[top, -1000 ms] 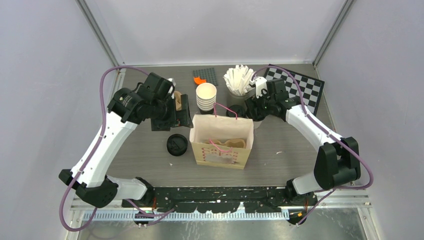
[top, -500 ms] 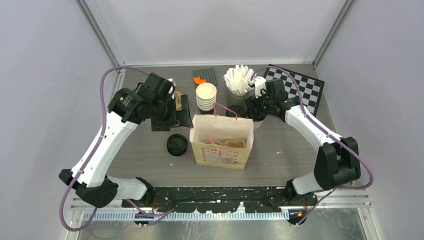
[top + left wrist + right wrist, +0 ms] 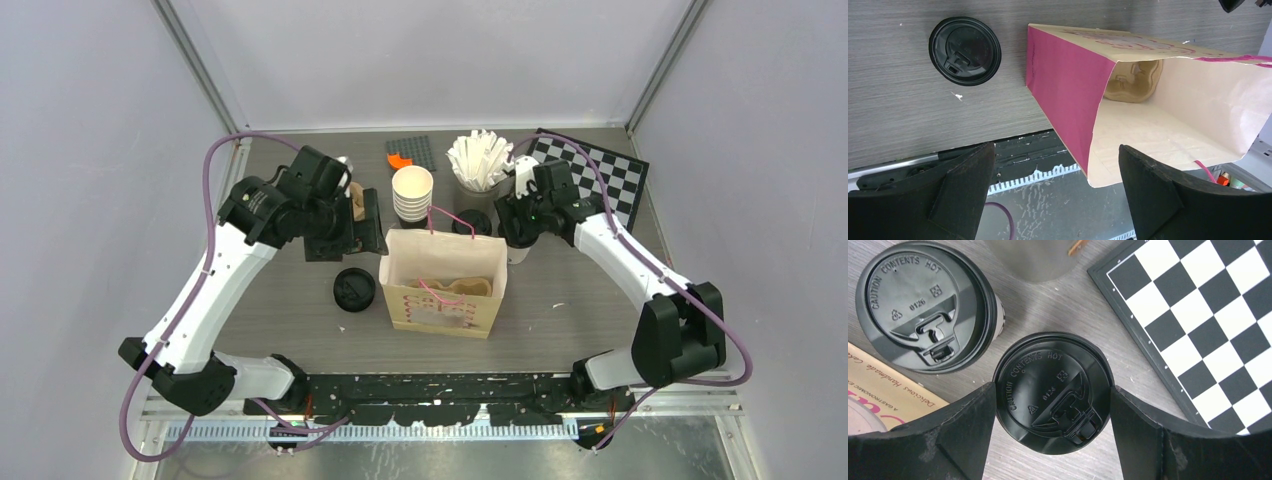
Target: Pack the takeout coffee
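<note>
A lidded takeout coffee cup [image 3: 1048, 375] stands on the table beside the checkerboard, and my right gripper [image 3: 1052, 390] is shut on it, one finger against each side of its black lid. In the top view this gripper [image 3: 515, 232] is behind the bag's right corner. A second lidded cup [image 3: 928, 305] stands just left of it, against the bag. A loose black cup lid lies left of the open paper bag [image 3: 445, 285] [image 3: 1148, 115]. My left gripper [image 3: 368, 225] [image 3: 1056, 147] hangs open by the bag's left rim, holding nothing. A brown cup tray [image 3: 1133, 82] lies inside the bag.
A stack of lidless cream cups [image 3: 412, 192] stands behind the bag. A holder of white sticks [image 3: 478, 160] is at the back, with a checkerboard [image 3: 595, 175] [image 3: 1208, 315] to its right. A grey studded plate with an orange piece [image 3: 410, 153] lies at the back centre.
The right gripper's fingers have come in against the lidded cup, and its wrist has shifted slightly right. The left arm and the bag have not moved.
</note>
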Action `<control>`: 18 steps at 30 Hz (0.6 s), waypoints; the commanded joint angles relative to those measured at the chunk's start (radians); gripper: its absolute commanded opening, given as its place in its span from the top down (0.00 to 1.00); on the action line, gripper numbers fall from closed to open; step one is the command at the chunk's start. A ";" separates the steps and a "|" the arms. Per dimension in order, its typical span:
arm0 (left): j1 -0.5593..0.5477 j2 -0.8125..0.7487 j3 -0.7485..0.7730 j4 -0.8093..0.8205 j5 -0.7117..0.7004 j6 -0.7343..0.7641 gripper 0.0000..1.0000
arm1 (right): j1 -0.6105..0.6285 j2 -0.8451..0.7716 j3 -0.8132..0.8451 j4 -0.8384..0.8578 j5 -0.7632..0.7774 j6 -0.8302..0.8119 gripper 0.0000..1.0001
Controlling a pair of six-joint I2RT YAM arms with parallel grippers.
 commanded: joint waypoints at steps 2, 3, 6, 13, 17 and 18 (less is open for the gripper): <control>0.003 -0.020 0.004 0.038 0.012 -0.002 0.05 | 0.003 -0.092 -0.017 -0.065 0.047 0.056 0.30; 0.002 -0.018 0.004 0.038 0.014 -0.001 0.05 | 0.003 -0.103 -0.022 -0.073 0.051 0.063 0.30; 0.003 -0.018 -0.004 0.046 0.025 -0.001 0.05 | 0.003 -0.136 -0.041 -0.102 0.060 0.086 0.30; 0.003 -0.016 -0.019 0.064 0.049 -0.005 0.06 | 0.003 -0.185 -0.096 -0.112 0.052 0.130 0.30; 0.003 -0.018 -0.014 0.068 0.048 -0.005 0.07 | 0.003 -0.180 -0.091 -0.126 0.065 0.133 0.30; 0.002 -0.020 -0.014 0.069 0.046 -0.006 0.07 | 0.004 -0.181 -0.082 -0.132 0.070 0.129 0.30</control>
